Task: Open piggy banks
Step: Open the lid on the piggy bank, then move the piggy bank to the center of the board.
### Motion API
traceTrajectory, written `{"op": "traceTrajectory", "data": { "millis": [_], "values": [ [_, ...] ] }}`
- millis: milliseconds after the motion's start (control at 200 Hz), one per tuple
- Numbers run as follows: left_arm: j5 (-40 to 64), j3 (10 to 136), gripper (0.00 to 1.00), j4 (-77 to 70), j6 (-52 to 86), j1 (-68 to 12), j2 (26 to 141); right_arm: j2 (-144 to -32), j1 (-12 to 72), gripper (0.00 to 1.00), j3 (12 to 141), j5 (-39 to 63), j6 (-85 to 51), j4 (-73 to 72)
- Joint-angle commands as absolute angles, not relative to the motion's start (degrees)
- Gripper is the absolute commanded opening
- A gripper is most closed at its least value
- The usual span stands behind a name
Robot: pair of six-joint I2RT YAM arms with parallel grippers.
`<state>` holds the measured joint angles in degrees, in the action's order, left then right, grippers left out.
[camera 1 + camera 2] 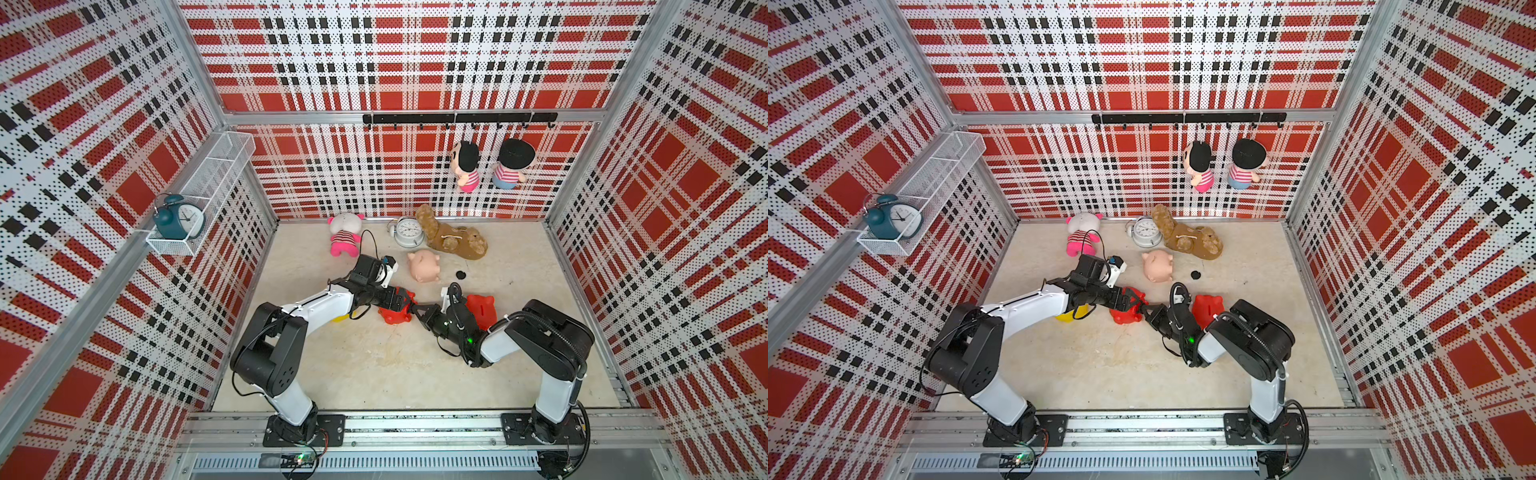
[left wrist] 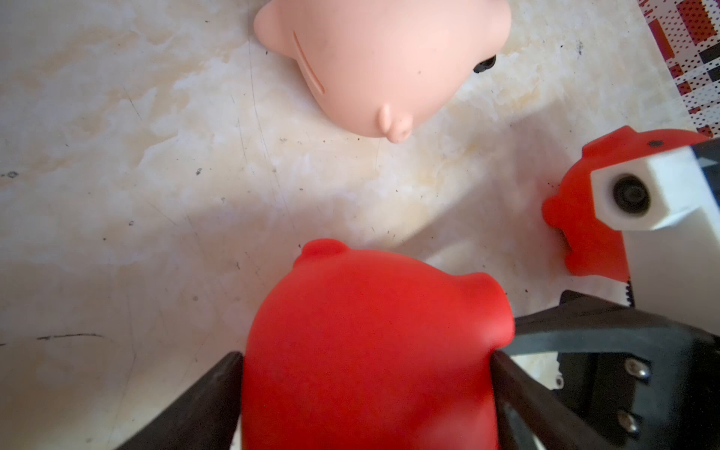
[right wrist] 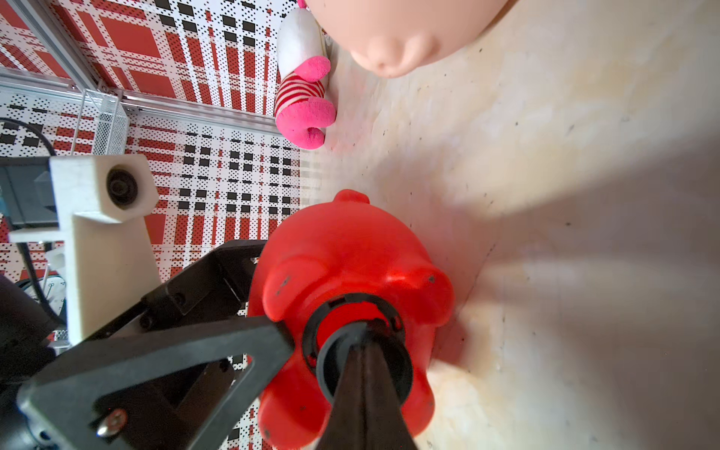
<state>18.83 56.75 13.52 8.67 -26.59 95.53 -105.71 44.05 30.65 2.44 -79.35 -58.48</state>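
Here the left arm (image 1: 320, 305) reaches from the front edge of the beige marbled table (image 1: 374, 365) toward its middle. The left gripper (image 2: 366, 358) clasps a red piggy bank (image 1: 392, 318) by both flanks, its belly turned toward the right arm (image 1: 511, 347). That arm leans in from the front right, the right gripper (image 3: 364, 329) pinched tight on the pig's black plug (image 3: 325, 364) at the belly hole. On the left wall a white wire basket (image 1: 220, 166) holds a teal alarm clock (image 1: 178, 216). Plaid walls (image 1: 415, 62) enclose the table. Along its back edge lie a brown plush dog (image 1: 451, 240), a striped plush toy (image 1: 345, 235) and a white clock (image 1: 409, 232). Nearer the middle lies a pale pink piggy bank (image 1: 424, 266) with a loose plug (image 1: 460, 274) just beside it. A second red piggy bank (image 1: 482, 307) sits behind the right wrist, and a yellow piggy bank (image 1: 1068, 316) peeks from under the left forearm.
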Motion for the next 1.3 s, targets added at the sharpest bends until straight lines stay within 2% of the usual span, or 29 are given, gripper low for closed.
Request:
{"op": "traceTrajectory", "data": {
  "millis": [0, 346, 571, 847, 942, 987, 1293],
  "values": [
    [20.2, 54.1, 0.94, 21.5, 10.1, -26.6, 98.6, -102.4, 43.6, 0.00, 30.0, 1.6, -76.9, -56.8],
    [16.0, 55.2, 0.94, 17.0, 18.0, -25.5, 98.3, -96.6, 40.0, 0.00, 29.6, 3.2, -68.9, -52.0],
    [8.8, 63.9, 0.95, 15.5, 20.8, -24.9, 104.1, -91.6, 37.6, 0.00, 35.6, 4.7, -57.7, -38.8],
    [8.4, 71.4, 0.95, 13.8, 20.8, -21.1, 110.3, -88.0, 36.3, 0.00, 41.7, 2.0, -47.9, -26.3],
    [8.9, 71.7, 0.96, 12.5, 20.8, -18.9, 110.0, -88.3, 35.1, 0.00, 44.6, 1.6, -44.7, -21.7],
    [9.0, 71.4, 1.00, 12.2, 20.9, -18.0, 109.6, -89.0, 34.1, 0.00, 46.6, 2.1, -43.1, -19.3],
    [8.1, 69.4, 0.98, 10.6, 20.8, -15.6, 102.5, -92.1, 27.8, 0.00, 59.9, -2.5, -29.3, 2.2]
  ]
}}
